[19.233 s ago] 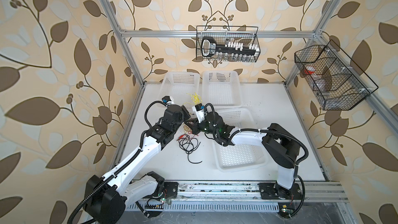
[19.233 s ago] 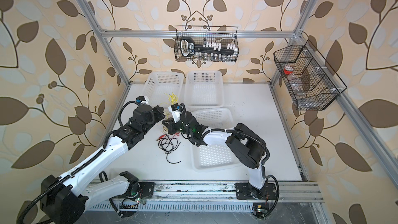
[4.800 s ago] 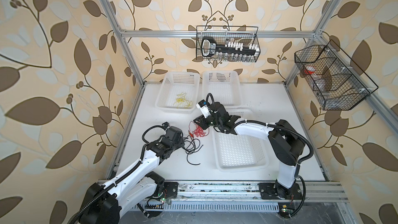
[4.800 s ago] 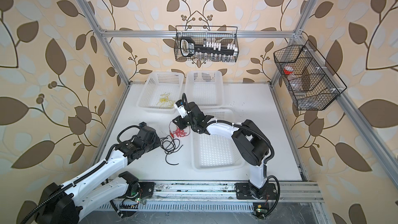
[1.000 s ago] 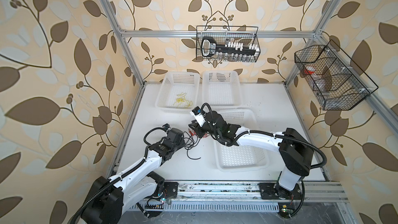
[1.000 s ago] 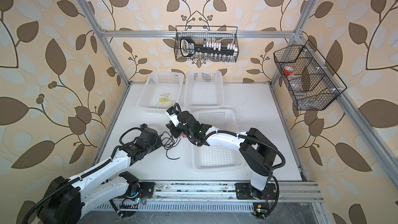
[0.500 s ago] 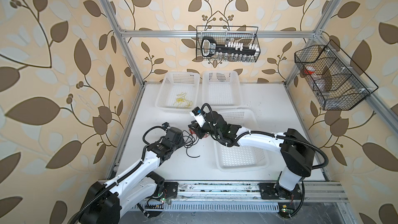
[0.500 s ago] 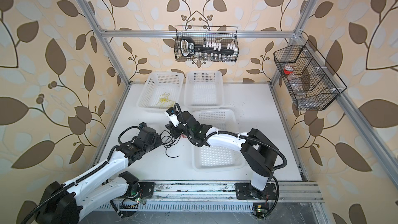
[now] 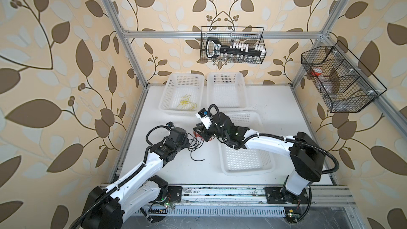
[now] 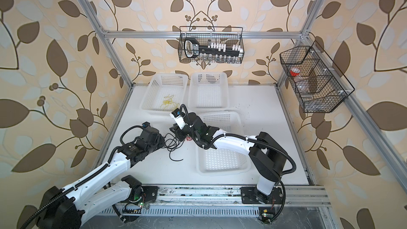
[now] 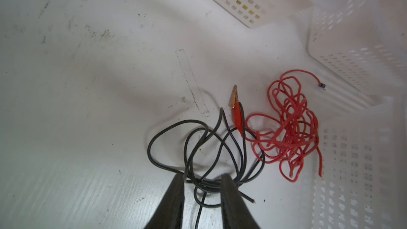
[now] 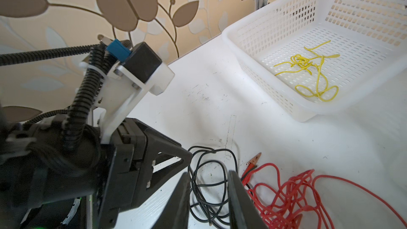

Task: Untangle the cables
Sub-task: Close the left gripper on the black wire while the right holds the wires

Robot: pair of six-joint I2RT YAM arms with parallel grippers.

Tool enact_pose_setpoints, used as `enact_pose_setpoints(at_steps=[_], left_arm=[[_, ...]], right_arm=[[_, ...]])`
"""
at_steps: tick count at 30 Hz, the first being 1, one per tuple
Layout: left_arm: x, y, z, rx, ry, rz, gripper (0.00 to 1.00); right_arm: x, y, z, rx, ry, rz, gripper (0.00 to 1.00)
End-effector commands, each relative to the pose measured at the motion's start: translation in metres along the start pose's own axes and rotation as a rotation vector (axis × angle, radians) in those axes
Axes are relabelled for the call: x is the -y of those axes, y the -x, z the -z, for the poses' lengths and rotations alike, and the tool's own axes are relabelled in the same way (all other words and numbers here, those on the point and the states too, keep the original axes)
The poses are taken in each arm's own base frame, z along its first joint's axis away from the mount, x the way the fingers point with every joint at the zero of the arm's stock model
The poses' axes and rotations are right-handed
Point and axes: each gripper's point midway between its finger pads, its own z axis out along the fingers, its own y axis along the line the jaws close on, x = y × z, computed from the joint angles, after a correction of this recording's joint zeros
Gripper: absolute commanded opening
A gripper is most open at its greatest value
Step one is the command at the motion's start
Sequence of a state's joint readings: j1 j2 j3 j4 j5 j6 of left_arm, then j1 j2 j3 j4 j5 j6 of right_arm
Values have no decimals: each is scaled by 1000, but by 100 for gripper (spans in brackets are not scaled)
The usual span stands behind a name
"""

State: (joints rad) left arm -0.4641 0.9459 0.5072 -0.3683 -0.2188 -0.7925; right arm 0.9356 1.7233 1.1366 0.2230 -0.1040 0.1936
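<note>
Black cable (image 11: 186,157) lies in loose loops on the counter (image 9: 275,106) btwn the two arms, w/ one tail curling off toward the front rail (image 9: 220,191) in both top views. Its cut end shows bare in the left wrist view. Left end effector (image 11: 202,177) is partly open: fingers apart, several black strands crossing the gap, nothing pinched. Right end effector (image 12: 208,174) is the same, w/ a narrow gap, black loops lying in it, counter showing through and no grip seen. Red cable (image 11: 290,128) is a loose tangle just beside the near basket (image 11: 352,161), long axis approx along that basket's wall. A red-sleeved clip (image 11: 236,115) lies at the edge of the black loops, copper nose aimed roughly at the far-left basket (image 9: 174,77), where the yellow cable (image 9: 186,104) sits in a small knot. In both top views the red bundle is mostly hidden under the right arm; only scraps show. Finger bases are cut off by the frame edge in both wrist views. Can't tell if black & red interlock where they cross by the clip.
</note>
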Motion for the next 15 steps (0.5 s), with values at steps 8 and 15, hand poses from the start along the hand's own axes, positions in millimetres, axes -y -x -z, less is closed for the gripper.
enact_pose_setpoints(at_steps=[8,15], left_arm=[[-7,-4,-18,7,40,-9,29],[-8,-3,-29,26,49,-25,20]], right_arm=[[-2,0,10,1,11,3,30],[0,0,10,1,5,-1,30]])
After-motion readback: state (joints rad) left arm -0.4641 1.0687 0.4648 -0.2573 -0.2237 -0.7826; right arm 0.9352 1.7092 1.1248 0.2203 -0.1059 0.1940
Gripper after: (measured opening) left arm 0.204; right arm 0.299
